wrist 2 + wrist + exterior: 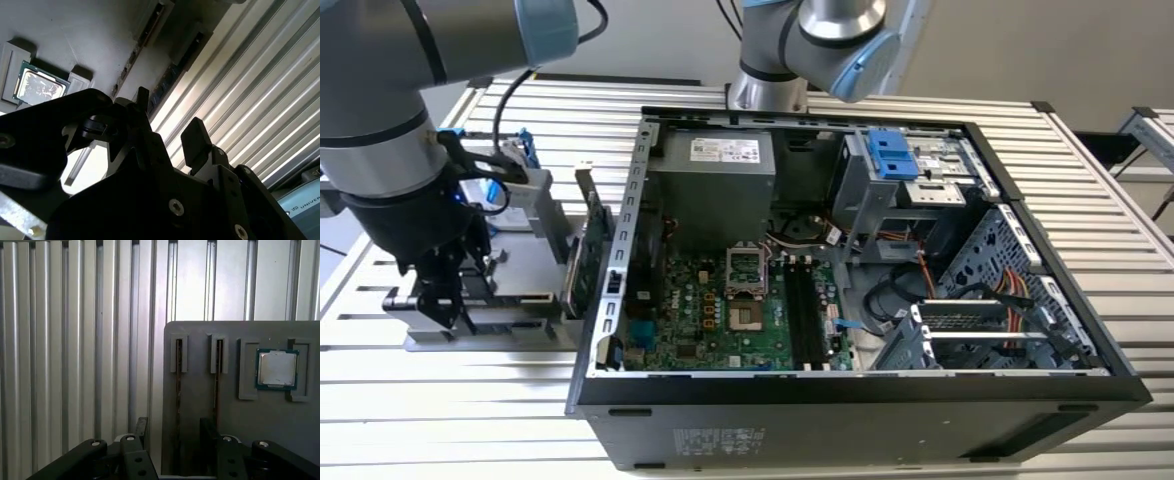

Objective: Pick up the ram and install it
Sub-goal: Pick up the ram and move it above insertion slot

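Over the gray holder [197, 400], the gripper [174, 432] hangs with its claw spread wide, one prong on either side of the ram [178, 390], which stands on edge in the slot nearest the holder's edge. From where I stand, the worry is the neighbour. A second stick [217, 385] sits in the next slot, just beside one finger [207, 429], and a slightly skewed descent could jam that finger onto it or nip both boards. An off-centre squeeze might also tilt the ram in its slot (thin boards twist easily). Seen edge-on, the ram reads as a thin, dark, upright sliver with a brownish edge, and the processor chip [276, 369] lies further in on the holder.
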Motion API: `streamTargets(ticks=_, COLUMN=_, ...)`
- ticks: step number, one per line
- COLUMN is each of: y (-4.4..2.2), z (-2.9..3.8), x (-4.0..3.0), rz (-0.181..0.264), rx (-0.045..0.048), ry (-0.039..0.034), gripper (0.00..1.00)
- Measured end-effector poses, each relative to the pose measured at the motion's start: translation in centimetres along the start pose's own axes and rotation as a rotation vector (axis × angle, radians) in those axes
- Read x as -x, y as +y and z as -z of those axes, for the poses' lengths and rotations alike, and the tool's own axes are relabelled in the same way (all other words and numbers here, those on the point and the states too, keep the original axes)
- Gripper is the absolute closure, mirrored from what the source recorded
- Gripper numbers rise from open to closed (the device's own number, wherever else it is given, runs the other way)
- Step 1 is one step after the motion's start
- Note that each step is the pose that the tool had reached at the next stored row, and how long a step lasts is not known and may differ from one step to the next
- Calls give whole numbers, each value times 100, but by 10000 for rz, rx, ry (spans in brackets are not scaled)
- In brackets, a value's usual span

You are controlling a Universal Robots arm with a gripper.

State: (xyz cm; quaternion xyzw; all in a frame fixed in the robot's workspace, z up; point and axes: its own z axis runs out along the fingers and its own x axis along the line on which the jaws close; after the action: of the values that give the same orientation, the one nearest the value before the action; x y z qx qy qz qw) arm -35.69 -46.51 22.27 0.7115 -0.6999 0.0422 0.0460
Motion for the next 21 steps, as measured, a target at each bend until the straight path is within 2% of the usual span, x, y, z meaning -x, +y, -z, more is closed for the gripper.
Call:
streamTargets(ticks=7, y=0, z=-16, x=5, rz=0, rx=0, ry=0, gripper=0)
streamTargets(ticks=9, y=1, z=-23, x=7, rz=-1, rx=-1, ry=-20, gripper=0)
streamTargets(ticks=13, y=0, z=-47, x=10, rz=1, rx=-4, ry=-234, gripper=0)
streamTargets(ticks=17, y=-1, z=-74, x=11, rz=3, rx=-8, ry=-510, gripper=0)
streamTargets(ticks=19, y=0, z=-88, x=11, rz=2, rx=-10, ry=-585, gripper=0)
streamTargets(ticks=21, y=-1, z=-99, x=9, rz=2, rx=-11, ry=-608, gripper=0)
